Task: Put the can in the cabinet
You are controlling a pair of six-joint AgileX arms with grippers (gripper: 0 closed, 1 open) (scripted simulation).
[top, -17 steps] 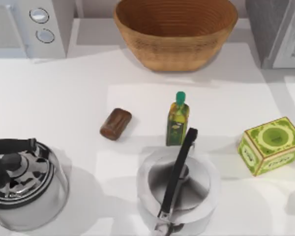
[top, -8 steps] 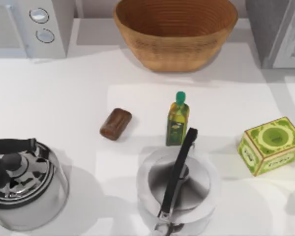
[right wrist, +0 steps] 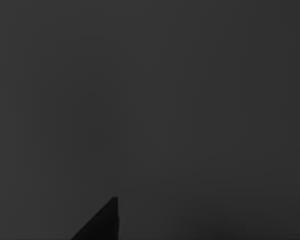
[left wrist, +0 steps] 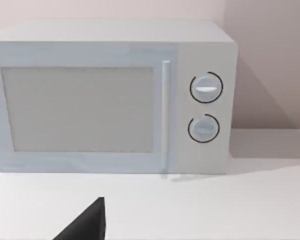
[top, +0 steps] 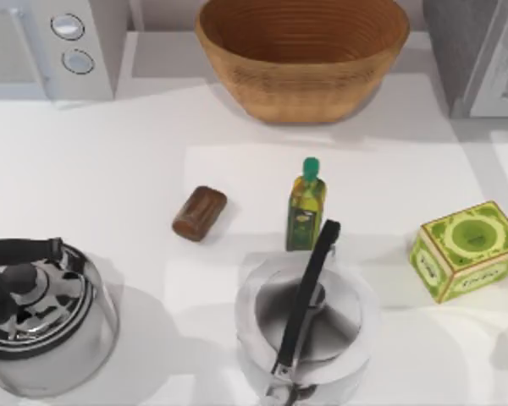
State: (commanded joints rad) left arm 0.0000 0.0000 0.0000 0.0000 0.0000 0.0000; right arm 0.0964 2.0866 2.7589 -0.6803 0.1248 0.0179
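no legible text, labels unreadable

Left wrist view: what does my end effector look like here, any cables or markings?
The left end effector appears as a plain matte black wedge, with one straight edge and one sloping edge meeting in a point. No cables, markings or colour accents can be seen on it. The right wrist view is dark.

We see a reddish-brown can [top: 200, 213], a green-capped yellow-green bottle [top: 306, 205], a green printed box [top: 466, 250], a tan ribbed basket [top: 302, 52] and a white bench [top: 110, 169].
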